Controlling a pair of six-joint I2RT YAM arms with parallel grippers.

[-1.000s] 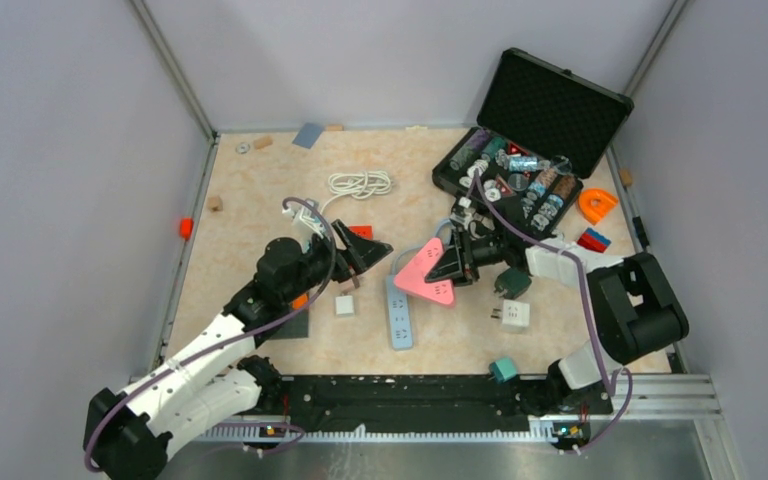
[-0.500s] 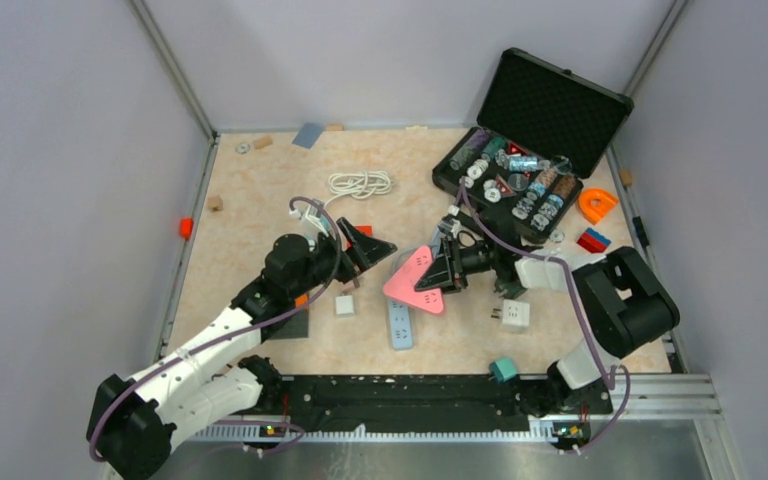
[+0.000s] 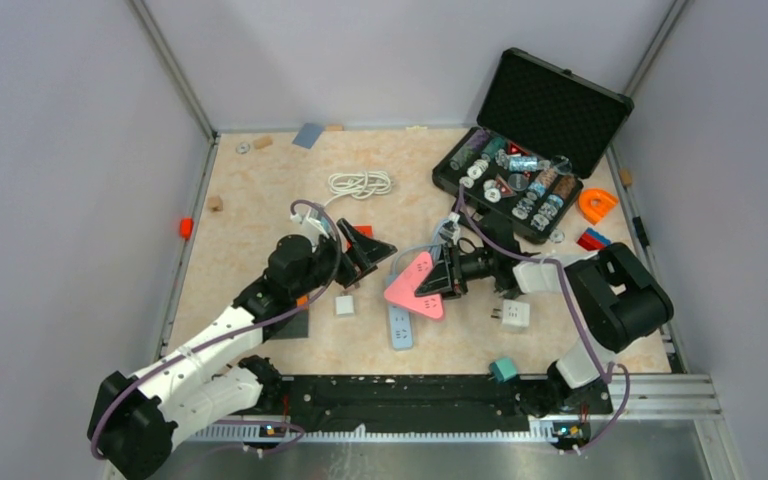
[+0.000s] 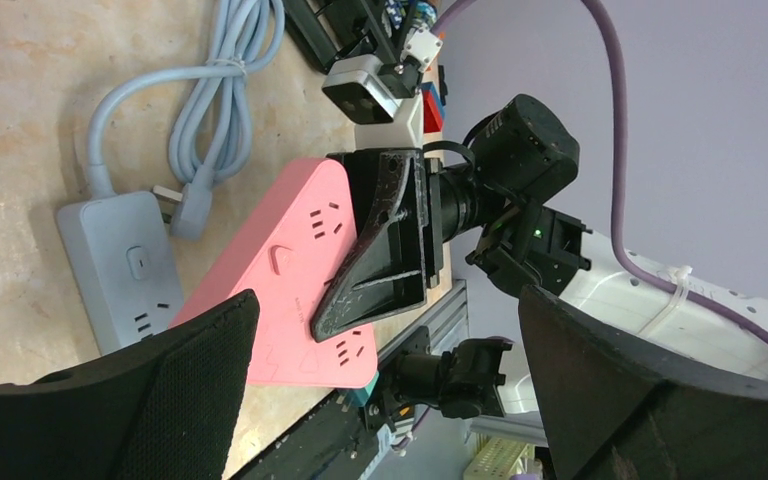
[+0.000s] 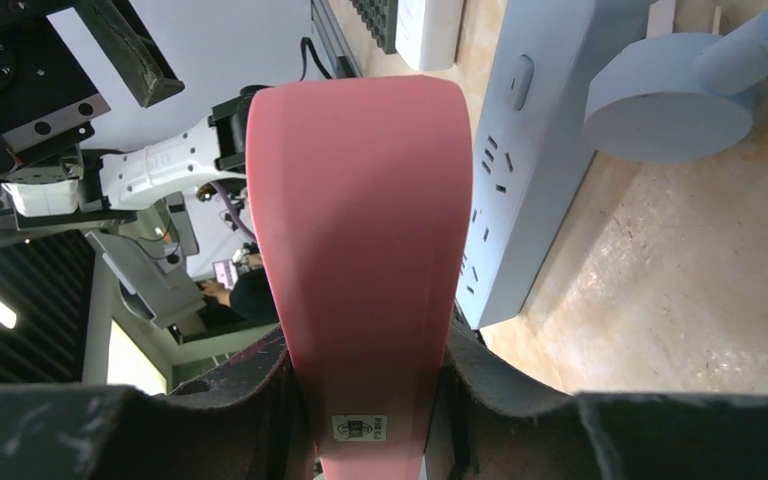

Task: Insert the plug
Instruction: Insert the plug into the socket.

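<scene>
Setup step, I'd say: right end effector (image 3: 438,280) pinches the pink triangular plastic socket block (image 3: 412,285), left end effector (image 3: 372,250) beside it gapes empty, so it probably needs the pale grey cord plug (image 4: 195,205) next.

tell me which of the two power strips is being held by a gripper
The pink triangular strip, clamped in the right gripper. The long grey strip lies flat on the table.

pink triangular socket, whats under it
Under the pink socket, held up by the right fingers, lies the grey power strip; its far end is covered in the top view.
</scene>
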